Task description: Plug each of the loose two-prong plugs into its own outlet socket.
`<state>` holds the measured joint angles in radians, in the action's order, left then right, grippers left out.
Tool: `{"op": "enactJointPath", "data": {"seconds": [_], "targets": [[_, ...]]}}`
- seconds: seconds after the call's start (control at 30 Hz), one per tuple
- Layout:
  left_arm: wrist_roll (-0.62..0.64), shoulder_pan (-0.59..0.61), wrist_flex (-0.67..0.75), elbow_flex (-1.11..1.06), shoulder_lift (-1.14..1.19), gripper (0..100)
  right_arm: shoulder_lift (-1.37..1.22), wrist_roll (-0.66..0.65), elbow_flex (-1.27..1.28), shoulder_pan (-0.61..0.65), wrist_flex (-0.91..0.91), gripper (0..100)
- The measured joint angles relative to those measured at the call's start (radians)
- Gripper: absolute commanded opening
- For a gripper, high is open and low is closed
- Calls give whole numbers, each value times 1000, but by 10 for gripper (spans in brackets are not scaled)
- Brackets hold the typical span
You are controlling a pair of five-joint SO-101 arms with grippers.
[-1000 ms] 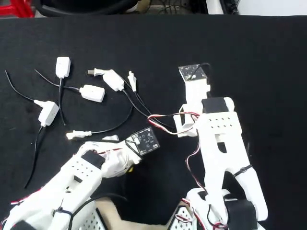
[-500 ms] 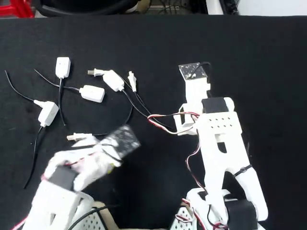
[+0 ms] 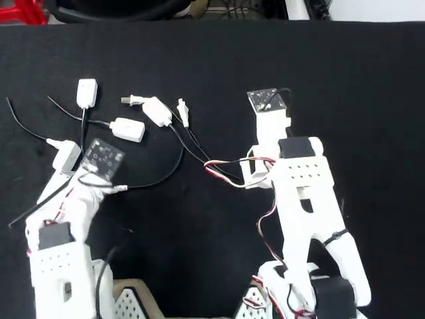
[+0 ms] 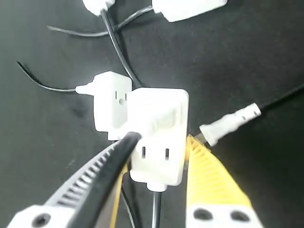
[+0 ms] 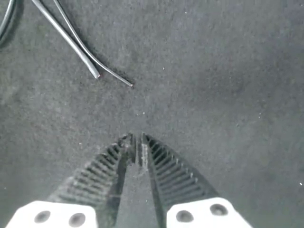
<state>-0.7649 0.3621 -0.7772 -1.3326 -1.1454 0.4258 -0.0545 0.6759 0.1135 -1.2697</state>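
Left wrist view has the left pincer [image 4: 161, 140] closed on a white outlet socket [image 4: 159, 159], held just beside a second socket [image 4: 111, 107] that lies near the worktop's [image 3: 372, 80] left edge. A two-prong plug [image 4: 228, 124] on a black cord [image 4: 280, 97] lies close by. Over bare worktop near the middle, the right pincer [image 5: 135, 142] is closed and empty, with two thin wire ends [image 5: 97, 73] nearby.

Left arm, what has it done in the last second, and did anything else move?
The left gripper swung leftward across the table, from near the middle to the left-hand side. It is now closed on a white socket block beside another socket. The right arm, the right gripper, which is shut, and the small plug stayed put.
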Motion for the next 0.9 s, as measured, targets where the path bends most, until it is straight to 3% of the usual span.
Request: {"op": "enactJointPath", "data": {"seconds": [0.23, 0.47, 0.6, 0.73, 0.9], "targets": [[233, 106, 101, 308, 555, 33, 0, 0, 3, 0, 0, 12], [285, 149, 109, 585, 1003, 38, 0, 0, 3, 0, 0, 12], [370, 158, 110, 664, 1073, 168, 0, 0, 3, 0, 0, 12], [430, 178, -3, 775, 1071, 314, 0, 0, 3, 0, 0, 12], [430, 184, -288, 925, 1042, 306, 0, 0, 3, 0, 0, 12]]}}
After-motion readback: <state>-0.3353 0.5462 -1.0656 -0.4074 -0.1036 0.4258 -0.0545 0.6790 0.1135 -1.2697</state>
